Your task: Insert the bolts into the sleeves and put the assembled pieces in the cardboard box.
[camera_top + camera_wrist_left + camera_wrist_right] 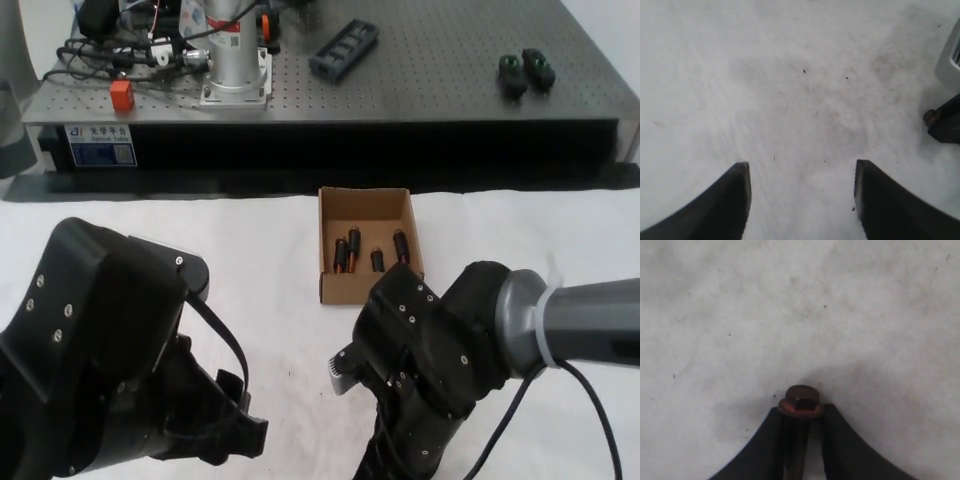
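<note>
Black screw-studded arms [100,330], black left claw [802,164]

Surface [790,75]: white on my feed, peppered with tiny dark specks.
Box [365,207]: plain cardboard brown.
Pieces [341,255]: black with copper-orange bands, as far as I can make out.
Bolt [800,401]: coppery brown; I see a darker top on its head.
Left gripper [802,167]: black.
Right gripper [803,414]: black.
Plate [450,60]: grey, with a regular grid of small dark holes.
Block [121,95]: bright orange-red.

One text is legible: the blue-and-white rectangular label [100,146] on the black metal bench front [330,140], upper left, reads 光学平台.
</note>
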Tool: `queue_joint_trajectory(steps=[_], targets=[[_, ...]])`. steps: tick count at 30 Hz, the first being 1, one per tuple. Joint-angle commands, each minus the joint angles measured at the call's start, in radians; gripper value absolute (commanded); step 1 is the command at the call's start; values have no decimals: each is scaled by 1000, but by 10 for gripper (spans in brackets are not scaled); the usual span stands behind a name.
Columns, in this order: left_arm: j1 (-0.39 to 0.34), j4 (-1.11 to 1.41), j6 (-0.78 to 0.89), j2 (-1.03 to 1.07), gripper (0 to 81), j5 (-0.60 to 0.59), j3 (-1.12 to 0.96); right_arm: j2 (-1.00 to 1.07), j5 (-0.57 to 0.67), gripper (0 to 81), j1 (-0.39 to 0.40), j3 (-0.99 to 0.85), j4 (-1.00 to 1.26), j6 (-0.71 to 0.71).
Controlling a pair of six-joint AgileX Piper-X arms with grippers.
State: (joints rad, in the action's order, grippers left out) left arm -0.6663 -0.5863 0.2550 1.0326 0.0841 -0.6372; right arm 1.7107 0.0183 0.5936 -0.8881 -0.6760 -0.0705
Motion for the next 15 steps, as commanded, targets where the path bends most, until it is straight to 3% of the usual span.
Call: queue_joint_trajectory(steps=[1,5,15], targets=[[3,4,-6,-9,441,-10,-1,16,18,165,2,1,-17,6],[3,4,-23,-9,441,-71,-1,9,18,15,-5,1,-1,33],[3,34,-24,-9,441,-176,-1,-189,-25,15,-119,1,82,70]])
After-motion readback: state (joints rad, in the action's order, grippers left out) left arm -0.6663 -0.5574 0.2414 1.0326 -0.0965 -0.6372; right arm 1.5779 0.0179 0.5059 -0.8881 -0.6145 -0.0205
